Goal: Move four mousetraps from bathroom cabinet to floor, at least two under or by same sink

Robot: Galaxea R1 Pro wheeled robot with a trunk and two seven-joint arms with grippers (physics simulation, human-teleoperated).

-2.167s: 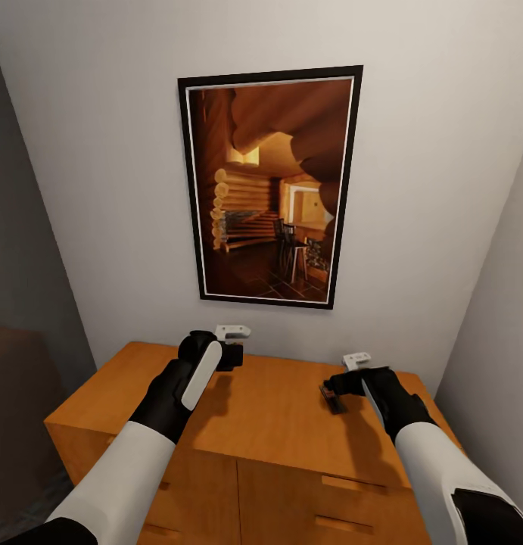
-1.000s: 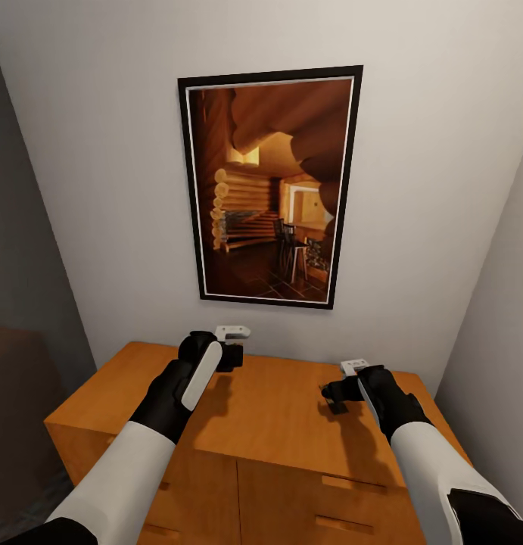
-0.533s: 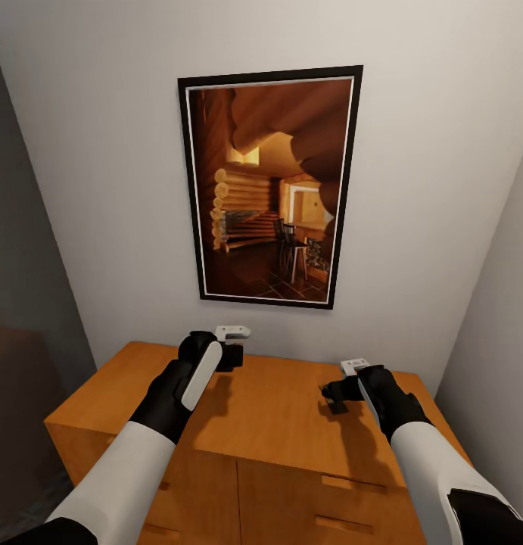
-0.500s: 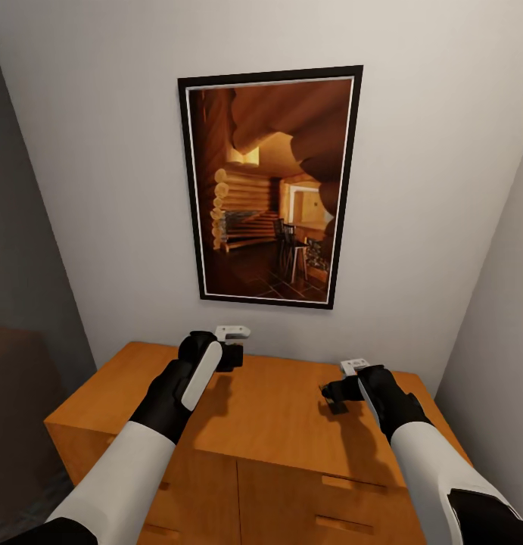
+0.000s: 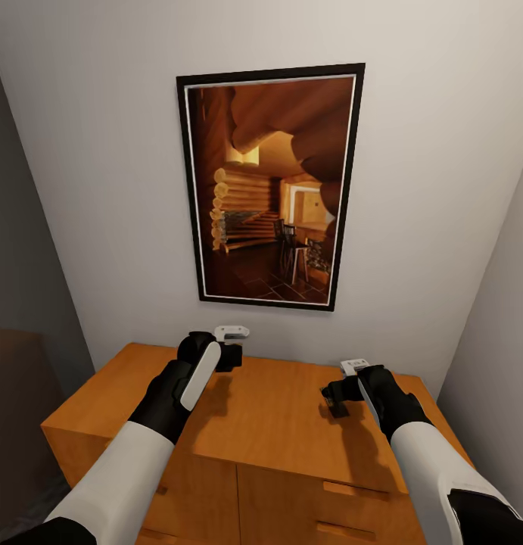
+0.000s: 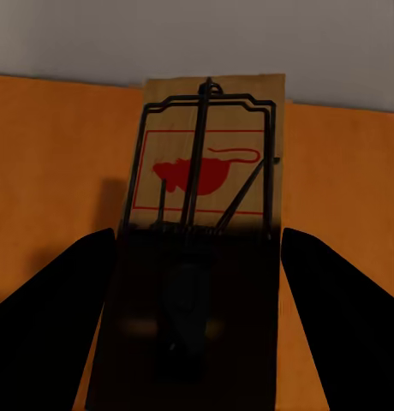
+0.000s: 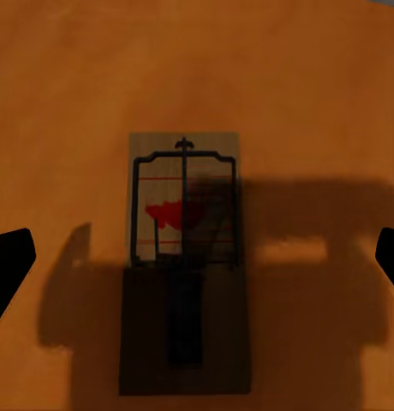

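My left end effector [image 6: 197, 257] apparently grips one flat wooden mousetrap [image 6: 205, 184]. My right end effector [image 7: 197, 257], spread wide, hovers over another [image 7: 184, 231] on the orange-brown cabinet [image 5: 269, 412]. Next: descend and close.

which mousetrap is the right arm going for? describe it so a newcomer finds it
Below the framed cabin picture stands the orange-brown cabinet. On its top, toward the right end, the mousetrap lies flat beneath the right gripper, whose jaws stand wide apart. The other mousetrap sits between the left gripper's jaws.

Pale grey wall [image 5: 443, 151] fills the frame. Black-framed log-cabin picture [image 5: 269, 189] hangs centre. Darker grey side wall [image 5: 19, 227] at left.
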